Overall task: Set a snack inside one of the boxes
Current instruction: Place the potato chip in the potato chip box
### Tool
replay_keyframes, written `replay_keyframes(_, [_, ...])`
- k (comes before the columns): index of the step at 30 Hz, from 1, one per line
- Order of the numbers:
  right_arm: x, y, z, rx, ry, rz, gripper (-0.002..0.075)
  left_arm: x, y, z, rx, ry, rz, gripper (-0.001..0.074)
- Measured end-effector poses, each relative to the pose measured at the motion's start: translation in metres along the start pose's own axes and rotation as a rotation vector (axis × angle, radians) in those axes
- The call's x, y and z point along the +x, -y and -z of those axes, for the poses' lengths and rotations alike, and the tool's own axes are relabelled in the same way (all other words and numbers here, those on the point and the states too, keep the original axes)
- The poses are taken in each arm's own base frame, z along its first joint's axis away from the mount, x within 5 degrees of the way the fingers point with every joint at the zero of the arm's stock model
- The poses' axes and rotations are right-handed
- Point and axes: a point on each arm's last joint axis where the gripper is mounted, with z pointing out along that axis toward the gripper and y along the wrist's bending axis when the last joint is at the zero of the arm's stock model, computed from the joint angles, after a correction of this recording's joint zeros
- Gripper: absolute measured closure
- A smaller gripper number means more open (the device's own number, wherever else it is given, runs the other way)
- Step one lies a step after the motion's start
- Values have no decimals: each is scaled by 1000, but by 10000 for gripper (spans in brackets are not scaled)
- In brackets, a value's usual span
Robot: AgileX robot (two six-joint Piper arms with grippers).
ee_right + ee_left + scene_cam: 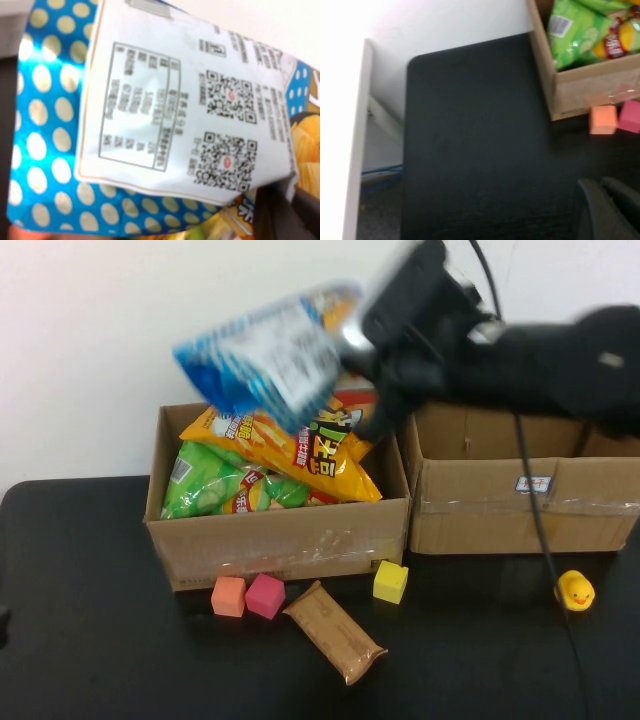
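Observation:
My right gripper (365, 335) is shut on a blue snack bag with white dots (265, 355) and holds it in the air above the left cardboard box (280, 540). In the right wrist view the bag (150, 115) fills the frame, its white label side facing the camera. The left box holds yellow (300, 450) and green (215, 485) snack bags. A second cardboard box (520, 510) stands to its right. A brown snack packet (335, 632) lies on the table in front. My left gripper (610, 210) is held high at the table's left, its fingers together.
An orange cube (229, 596), a pink cube (265, 595) and a yellow cube (390, 581) lie in front of the left box. A yellow rubber duck (575, 591) sits at the right. The table (100, 640) is black; a white wall is behind.

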Motion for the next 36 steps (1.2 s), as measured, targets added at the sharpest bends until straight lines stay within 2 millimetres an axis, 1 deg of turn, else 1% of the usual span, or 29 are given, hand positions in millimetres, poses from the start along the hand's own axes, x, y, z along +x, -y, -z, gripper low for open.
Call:
replay_keyframes(1, [-5,5,-9,30,20,5,716,1,-1,3,13,2,3,736])
replay_keyframes(3, [-7,13,-35,80,45,5,716,4,-3,7,26,4,3,736])
replay_keyframes(7, [-5,20,-82,110,69,8,716,8,-9,15,33,7,15,736])
replay_keyframes(9, [0,21,-108,117,76,7,716,10,-10,16,29,3,16,736])
replay_keyframes(12, [16,16,-140,107,66,-10,716,12,-11,17,24,-9,17,736])
replay_keyframes(15, [29,13,-156,95,59,-112,713,13,-12,18,20,-20,19,736])
replay_keyframes(17, [33,14,-157,87,61,-208,694,13,-12,18,22,-24,21,736])
replay_keyframes(19, [34,18,-157,79,69,-314,650,13,-11,18,26,-26,23,736])
replay_keyframes(22, [32,26,-152,52,85,-413,517,14,-11,18,30,-31,25,736])
replay_keyframes(25, [27,27,-148,1,92,-442,349,14,-11,18,30,-31,28,736])
replay_keyframes(27, [25,26,-146,-22,95,-446,288,14,-11,18,33,-33,31,736])
replay_keyframes(30, [24,24,-145,-50,93,-451,257,15,-9,18,47,-42,39,736])
replay_keyframes(34, [22,22,-144,-79,84,-461,249,16,-7,18,73,-58,53,736])
replay_keyframes(36, [17,23,-139,-84,84,-435,247,16,-6,18,81,-63,58,736])
